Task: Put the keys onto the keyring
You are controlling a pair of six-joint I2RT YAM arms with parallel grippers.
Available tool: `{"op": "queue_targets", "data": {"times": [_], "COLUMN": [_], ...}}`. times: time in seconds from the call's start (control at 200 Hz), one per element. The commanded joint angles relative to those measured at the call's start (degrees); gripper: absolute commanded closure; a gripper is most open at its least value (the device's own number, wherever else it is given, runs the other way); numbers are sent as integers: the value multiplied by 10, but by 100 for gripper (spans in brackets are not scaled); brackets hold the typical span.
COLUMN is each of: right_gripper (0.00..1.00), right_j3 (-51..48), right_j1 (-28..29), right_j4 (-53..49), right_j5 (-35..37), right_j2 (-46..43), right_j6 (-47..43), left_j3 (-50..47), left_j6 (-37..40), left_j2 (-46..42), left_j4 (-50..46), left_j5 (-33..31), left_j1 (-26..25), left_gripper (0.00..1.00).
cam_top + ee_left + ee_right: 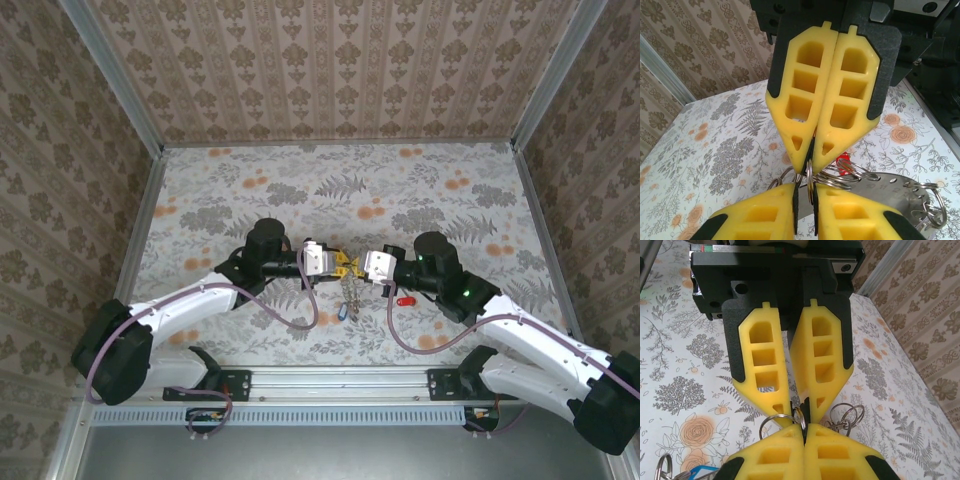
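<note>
Hands meet tip to tip. I have my right hand [804, 429] clamped fully shut, and its wrist view shows a loop of the keyring [799, 416] nipped at its tips. My left hand [799, 409] is narrow, with that same loop in the slit between its fingers; whether they pinch it I cannot tell.

From the left wrist I see more linked rings trailing off to the right, ending at a flat metal plate [890, 192]. The right wrist view shows a blue key [700, 472] low at the left, with a ring beside it.

From above, the hands meet over the near middle of the table [300, 190]. The bunch shows just on the near side of them, and a red key [405, 300] lies apart, close to my right arm.

A cloth printed with grey ferns and orange flowers covers the table. Patterned wallpaper [330, 60] lines three sides, with metal posts [110, 70] at the corners.
</note>
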Motion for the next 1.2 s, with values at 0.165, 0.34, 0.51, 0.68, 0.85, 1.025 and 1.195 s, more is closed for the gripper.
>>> {"op": "queue_targets", "data": {"times": [0.165,0.34,0.51,0.68,0.85,1.025,1.195], "right_gripper": [98,63,59,58,57,62,72], "right_j3": [-6,-16,-10,1,20,40,58], "right_j1": [9,8,-2,-3,-8,-15,-19], "right_j4": [-12,-30,-103,-137,-137,-133,-142], "right_j5": [-13,21,37,25,10,-25,-63], "right_j2": [-1,-39,-90,-106,-77,-49,-28], "right_j6": [-15,-33,-54,-48,-25,-9,-1], "left_j3": [26,21,29,25,25,21,26], "left_j6": [-33,-19,44,79,91,110,107], "left_j2": [3,-5,-23,-41,-47,-56,-60], "left_j4": [44,26,-44,-55,-57,-54,-59], "left_j5": [14,6,1,7,25,50,55], "left_j1": [-5,-4,-4,-3,-3,-3,-2], "left_gripper": [100,100,100,100,100,100,100]}}
